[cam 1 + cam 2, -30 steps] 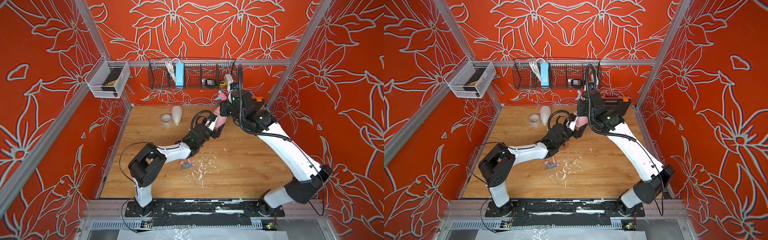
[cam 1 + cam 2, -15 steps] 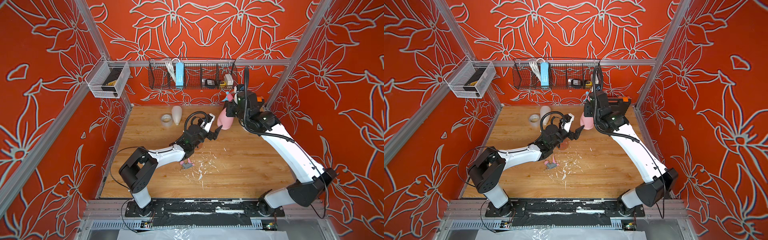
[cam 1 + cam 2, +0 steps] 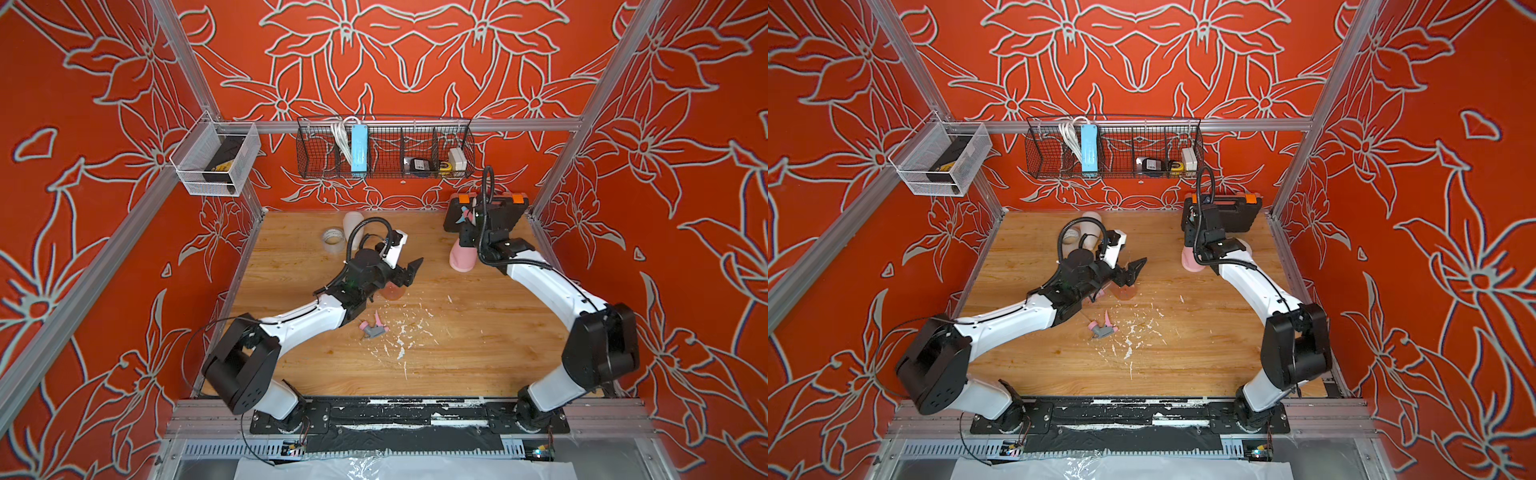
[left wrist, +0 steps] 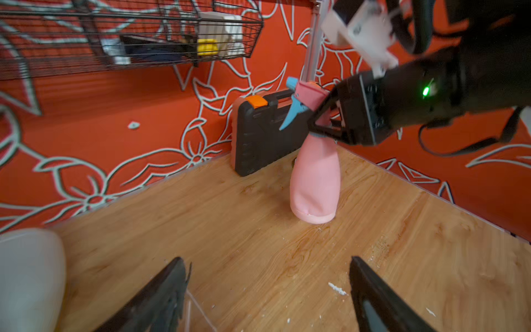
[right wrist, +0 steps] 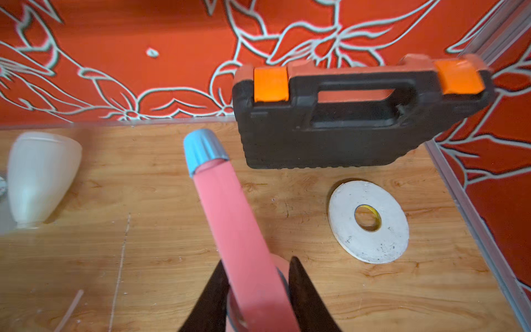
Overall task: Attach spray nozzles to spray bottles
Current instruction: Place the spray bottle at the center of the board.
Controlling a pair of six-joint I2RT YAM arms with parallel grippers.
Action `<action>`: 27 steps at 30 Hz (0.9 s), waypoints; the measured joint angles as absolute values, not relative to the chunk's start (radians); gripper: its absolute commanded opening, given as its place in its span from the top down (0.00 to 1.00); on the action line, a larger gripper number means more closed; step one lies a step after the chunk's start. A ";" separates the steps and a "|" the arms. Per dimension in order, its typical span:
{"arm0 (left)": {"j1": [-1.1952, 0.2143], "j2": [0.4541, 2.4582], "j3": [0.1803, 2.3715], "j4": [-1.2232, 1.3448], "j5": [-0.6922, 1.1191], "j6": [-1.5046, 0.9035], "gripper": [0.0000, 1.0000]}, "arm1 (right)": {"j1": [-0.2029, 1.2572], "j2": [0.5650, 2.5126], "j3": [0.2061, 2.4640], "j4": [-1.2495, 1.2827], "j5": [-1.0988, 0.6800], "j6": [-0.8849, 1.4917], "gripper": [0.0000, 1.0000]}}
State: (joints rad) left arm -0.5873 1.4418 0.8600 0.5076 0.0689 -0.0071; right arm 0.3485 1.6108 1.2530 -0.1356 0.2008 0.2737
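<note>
Pink bottle: upright, just in front of the black tool case, pink-and-blue nozzle seated on its neck. Right gripper: narrow, clamped across that nozzle's collar, bottle body directly below the fingers; base contact with the table unclear. Left gripper: wide, holding nothing, well apart from the case, just above an orange bottle. Pink-and-grey nozzle: loose on the table, farther still from the case. Cream bottle: by the back wall, well apart from the case. White tape roll: flat, beside the case.
</note>
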 measured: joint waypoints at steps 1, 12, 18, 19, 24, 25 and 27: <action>-0.572 1.420 0.849 0.486 0.061 -0.026 0.16 | 0.348 1.628 1.231 -0.101 0.196 0.265 1.00; -0.472 1.324 0.762 0.368 -0.040 -0.218 0.20 | 0.348 1.688 1.124 0.124 0.107 0.210 0.95; -0.403 1.341 0.761 0.378 -0.044 -0.352 0.26 | 0.348 1.677 1.100 0.142 0.088 0.189 0.63; -0.389 1.352 0.764 0.377 -0.044 -0.373 0.28 | 0.348 1.674 1.100 0.142 0.088 0.187 0.57; -0.322 1.428 0.808 0.348 -0.044 -0.429 0.32 | 0.348 1.642 1.092 0.142 0.078 0.184 0.40; -0.310 1.438 0.816 0.343 -0.044 -0.436 0.33 | 0.348 1.631 1.085 0.144 0.077 0.183 0.38; -0.290 1.448 0.826 0.342 -0.044 -0.448 0.35 | 0.348 1.606 1.069 0.144 0.073 0.188 0.35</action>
State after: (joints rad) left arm -0.2897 1.4479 0.8265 0.3420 -0.0444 -0.4477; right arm 0.3485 1.6058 1.0695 0.1444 0.0734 0.1879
